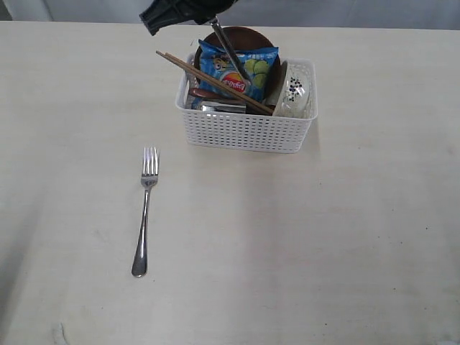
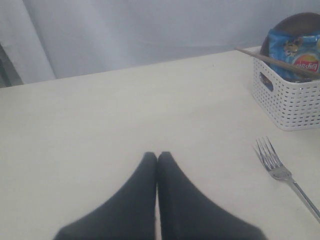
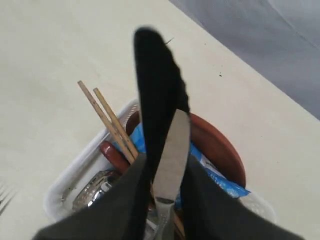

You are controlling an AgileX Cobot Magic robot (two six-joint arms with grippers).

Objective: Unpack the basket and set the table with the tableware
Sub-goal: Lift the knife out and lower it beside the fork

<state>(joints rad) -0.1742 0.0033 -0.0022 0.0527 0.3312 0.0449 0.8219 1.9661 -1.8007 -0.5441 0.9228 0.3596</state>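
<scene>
Over the far side of the table [image 1: 323, 251], the right gripper [image 1: 180, 14] hangs above the basket [image 1: 248, 133], its jaws drawn narrow on the knife [image 1: 231, 52]. The knife slants down from the grip, its lower end just above the chips packet [image 1: 233, 68].

To my eye that knife is stiff, smooth steel: light, hard to damage, but slippery. Pinched near one end, it may swing or slide. A flat grip nearer its middle would seem steadier.

The chopsticks [image 1: 208, 77] lie across the basket's left rim, close to the knife, and could be knocked. The brown plate [image 1: 241, 34] and speckled bowl [image 1: 296, 90] stand on edge inside.

The fork [image 1: 147, 208] lies on the near left of the pale, level tabletop, with bare space to its right. The left gripper [image 2: 157, 160] sits closed and empty, held well up over the left side. A plain grey backdrop stands beyond the far edge.
</scene>
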